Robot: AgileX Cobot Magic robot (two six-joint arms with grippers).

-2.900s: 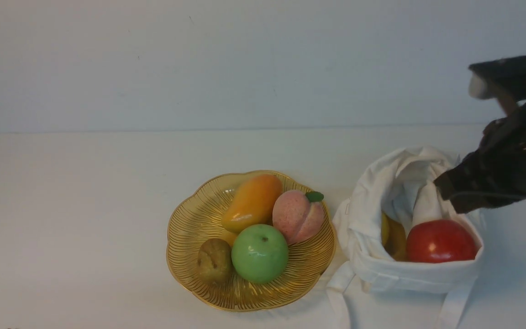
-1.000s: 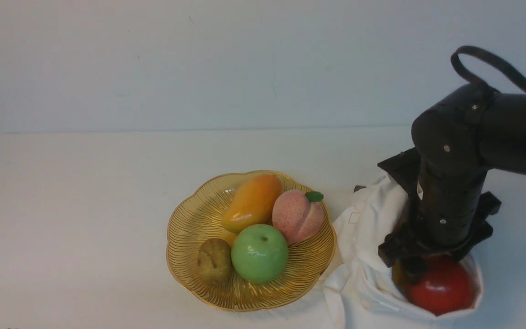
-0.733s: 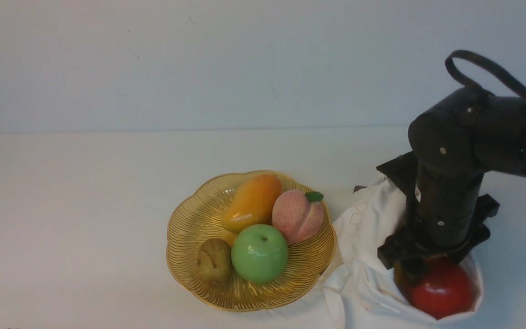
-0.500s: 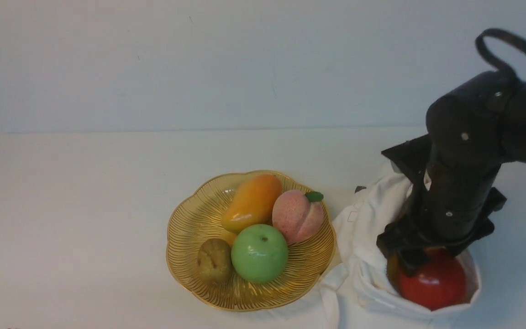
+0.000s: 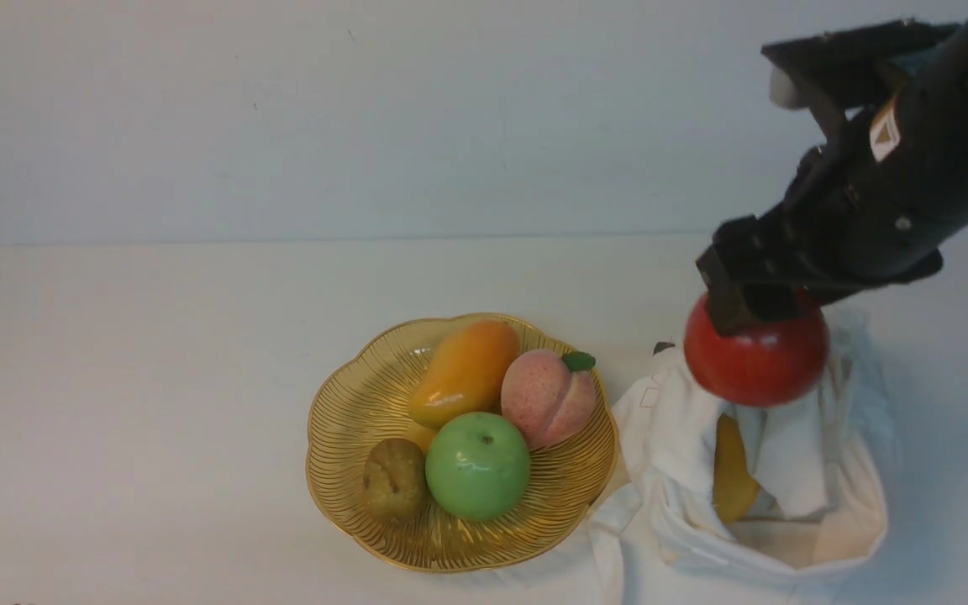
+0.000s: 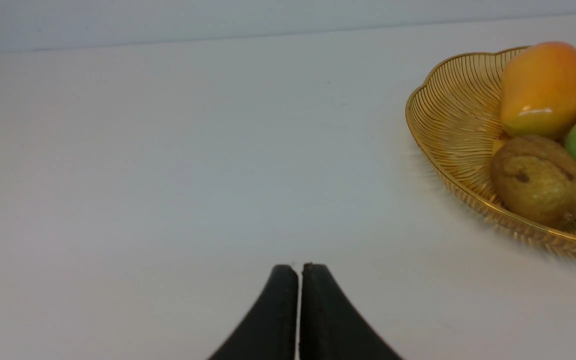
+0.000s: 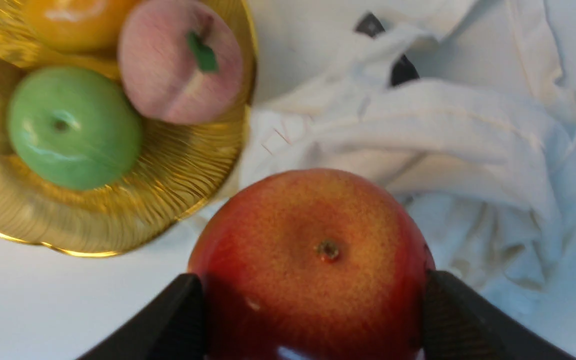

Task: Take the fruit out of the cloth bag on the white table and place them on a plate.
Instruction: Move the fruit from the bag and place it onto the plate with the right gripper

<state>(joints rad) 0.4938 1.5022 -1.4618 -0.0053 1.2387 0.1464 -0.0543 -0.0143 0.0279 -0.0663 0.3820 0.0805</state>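
Right gripper (image 5: 753, 319) is clamping the red apple (image 5: 757, 357), jaws pinching it from both sides. The apple is hanging in the air over the far part of the cloth bag (image 5: 677, 437), and looks clear of the fabric. Left gripper (image 6: 299, 280) is sitting with jaws pressed together on nothing, pointing across the bare white table (image 5: 156, 378). The yellow fruit (image 5: 732, 479) is lying inside the bag, which is touching the plate (image 5: 349, 420) on its left. Risks I'm seeing: the apple skin is glossy and I'm gripping high on it, so a fast swing left could slip it out. The plate is already crowded with the green apple (image 5: 477, 465), peach (image 5: 547, 397), orange fruit (image 5: 465, 370) and brown fruit (image 5: 395, 477), so a high release could bounce the apple off the rim or knock one out.
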